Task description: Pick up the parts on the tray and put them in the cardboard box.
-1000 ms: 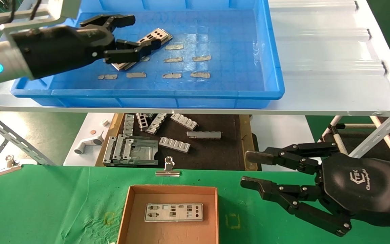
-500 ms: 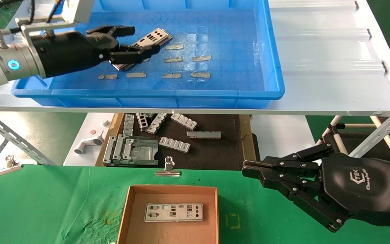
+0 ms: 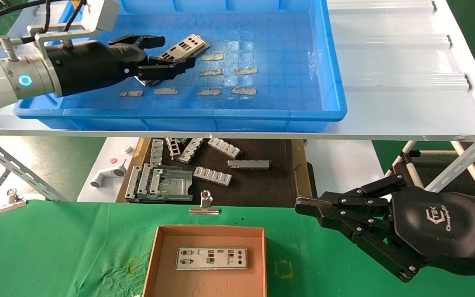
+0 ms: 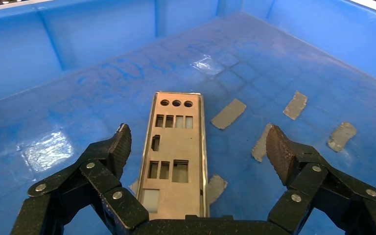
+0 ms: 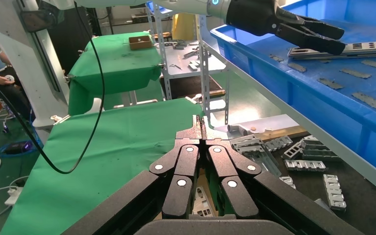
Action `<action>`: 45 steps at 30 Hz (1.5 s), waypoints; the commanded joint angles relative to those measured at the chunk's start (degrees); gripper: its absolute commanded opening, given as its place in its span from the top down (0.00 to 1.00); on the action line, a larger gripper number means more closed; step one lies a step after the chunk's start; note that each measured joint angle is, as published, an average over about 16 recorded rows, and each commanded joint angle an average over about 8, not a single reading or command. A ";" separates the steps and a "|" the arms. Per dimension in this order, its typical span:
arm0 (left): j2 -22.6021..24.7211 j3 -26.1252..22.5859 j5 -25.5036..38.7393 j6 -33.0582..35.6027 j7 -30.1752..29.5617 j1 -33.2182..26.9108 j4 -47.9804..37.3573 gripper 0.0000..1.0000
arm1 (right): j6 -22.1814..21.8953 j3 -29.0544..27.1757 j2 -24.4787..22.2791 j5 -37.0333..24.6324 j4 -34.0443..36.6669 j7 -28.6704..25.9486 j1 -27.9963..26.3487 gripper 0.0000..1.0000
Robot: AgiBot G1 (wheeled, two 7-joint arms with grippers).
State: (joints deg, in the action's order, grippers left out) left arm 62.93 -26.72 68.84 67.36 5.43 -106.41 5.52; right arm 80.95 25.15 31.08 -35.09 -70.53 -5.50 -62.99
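A: Between the spread fingers of the left gripper (image 4: 196, 152) a thin silver plate (image 4: 175, 152) is seen, lying flat on the gridded floor of the blue tray (image 4: 103, 83). Nothing is clasped; the black jaws are held wide, one to either side of the plate's long edges.

B: The plate's shape is made out clearly from the wrist: a long rectangle, punched with three round holes at the far end and rows of rectangular cut-outs nearer the gripper. A small stack of parts (image 3: 182, 45) is suggested from the head view, just under the fingertips.

A: Beyond the gripper, dull tan tape strips (image 4: 228, 113) are scattered over the scuffed plastic floor.

B: Well away from the left gripper, in front of the tray, the brown cardboard box (image 3: 159, 264) is found on the green cloth (image 3: 56, 247), with one plate (image 3: 211, 258) already laid flat inside.

A: The right gripper (image 3: 303, 205) is parked just beside the box, its linked black fingers pressed together, nothing between them.
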 commanded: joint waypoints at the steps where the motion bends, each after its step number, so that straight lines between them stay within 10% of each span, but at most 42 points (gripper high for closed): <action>1: 0.29 0.02 -0.02 -0.18 0.27 -0.34 -0.85 0.94 | 0.00 0.00 0.00 0.00 0.00 0.00 0.00 1.00; 45: 1.33 0.30 -0.33 -2.50 2.27 -1.34 -5.17 1.00 | 0.00 0.00 0.00 0.00 0.00 0.00 0.00 1.00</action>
State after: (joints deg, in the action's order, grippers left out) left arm 64.24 -26.41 68.50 64.88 7.69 -107.77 0.38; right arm 80.95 25.15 31.08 -35.09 -70.53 -5.50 -62.99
